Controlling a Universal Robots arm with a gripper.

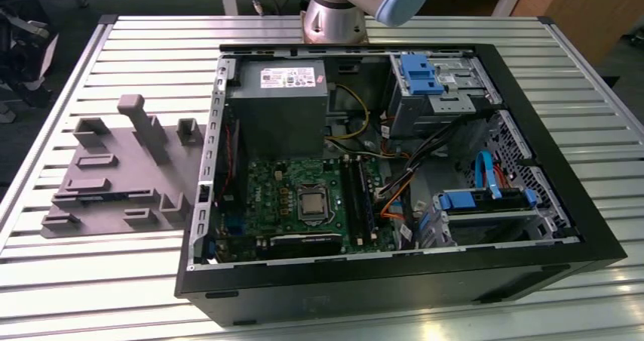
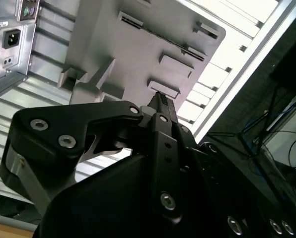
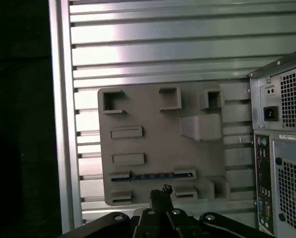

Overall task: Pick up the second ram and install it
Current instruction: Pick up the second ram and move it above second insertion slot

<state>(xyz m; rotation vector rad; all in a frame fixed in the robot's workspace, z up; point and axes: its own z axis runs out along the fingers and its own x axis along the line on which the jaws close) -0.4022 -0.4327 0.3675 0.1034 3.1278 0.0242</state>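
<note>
The tool, tips closed on nothing, hovers over the tray. The ram lies just at its 12 o'clock, long axis running 9-to-3.

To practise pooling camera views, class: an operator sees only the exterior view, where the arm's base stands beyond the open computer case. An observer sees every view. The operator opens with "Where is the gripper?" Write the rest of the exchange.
Observer: In both wrist views the gripper is over the grey tray that lies beside the case.
Operator: Is it carrying anything?
Observer: No. In the second wrist view its fingertips meet with nothing between them.
Operator: So where is the stick?
Observer: In the first wrist view the second ram lies on the tray between two slotted blocks, apart from the gripper.
</note>
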